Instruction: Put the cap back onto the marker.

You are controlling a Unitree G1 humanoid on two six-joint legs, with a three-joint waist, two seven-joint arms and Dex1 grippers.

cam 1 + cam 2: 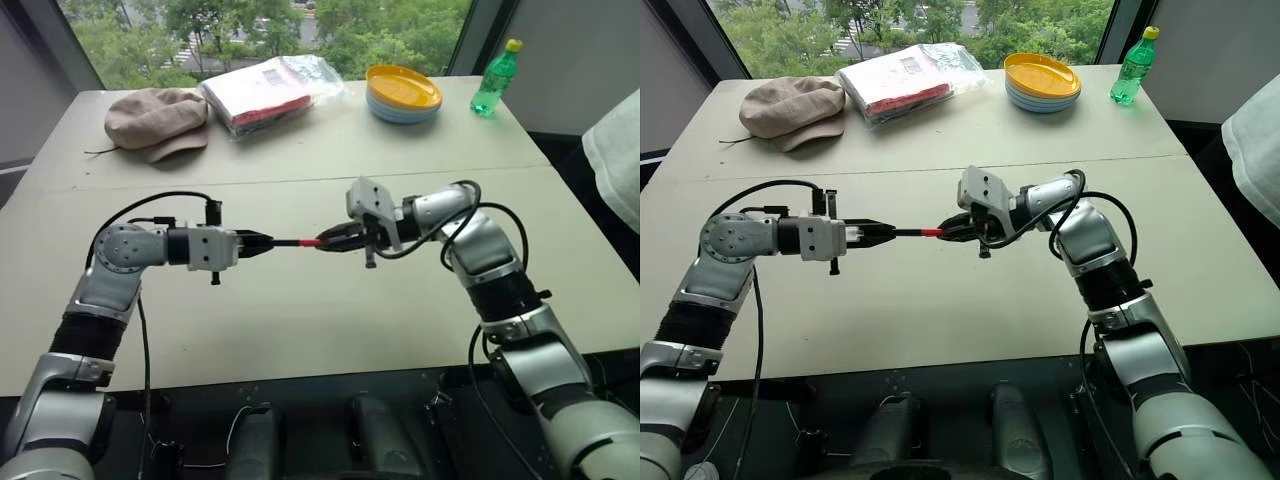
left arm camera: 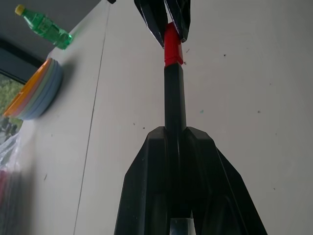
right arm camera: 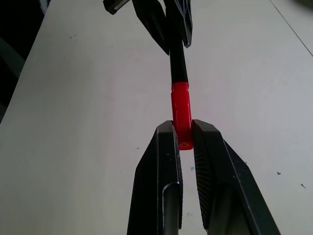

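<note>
Above the table, your left gripper was clamped on the marker barrel while your right gripper pinched the cap, seated on its tip. Both looked light, stiff and slippery; you likely needed a firm, straight axial push.

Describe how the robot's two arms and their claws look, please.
Both arms have silver-grey metal shells with black ribbed sleeves at the joints, and loose black cables loop along them. The left claw and the right claw each carry two black, tapering fingers on a grey block-shaped wrist housing.
</note>
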